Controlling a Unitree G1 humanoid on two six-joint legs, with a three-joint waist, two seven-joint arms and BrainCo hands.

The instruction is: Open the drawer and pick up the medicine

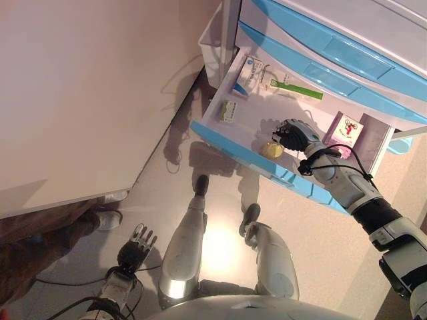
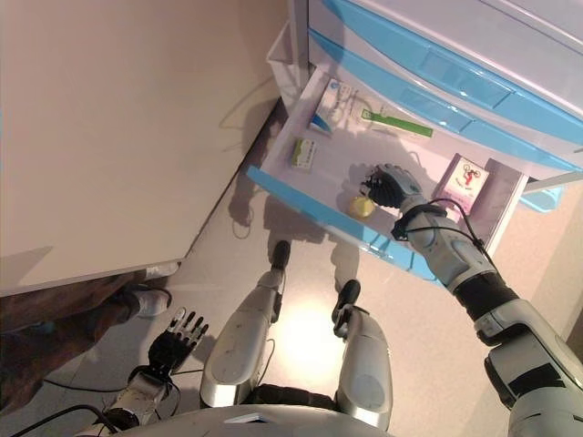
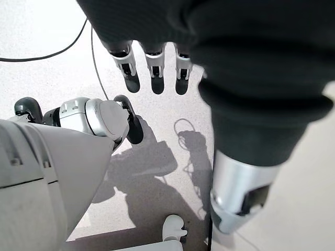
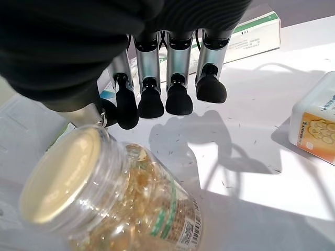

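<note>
The lower drawer of a white cabinet with blue fronts stands pulled open. A clear bottle of yellow capsules with a cream lid stands upright inside, near the front edge. My right hand is inside the drawer just past the bottle, fingers relaxed and holding nothing. In the right wrist view the fingertips hover over the white drawer floor, with the bottle close beneath the hand. My left hand hangs low by my side, fingers straight and empty.
The drawer also holds a pink box, a long green-striped box, a white and blue box, a small green box and an orange-labelled white container. Closed drawers sit above. A person's shoe is at the left.
</note>
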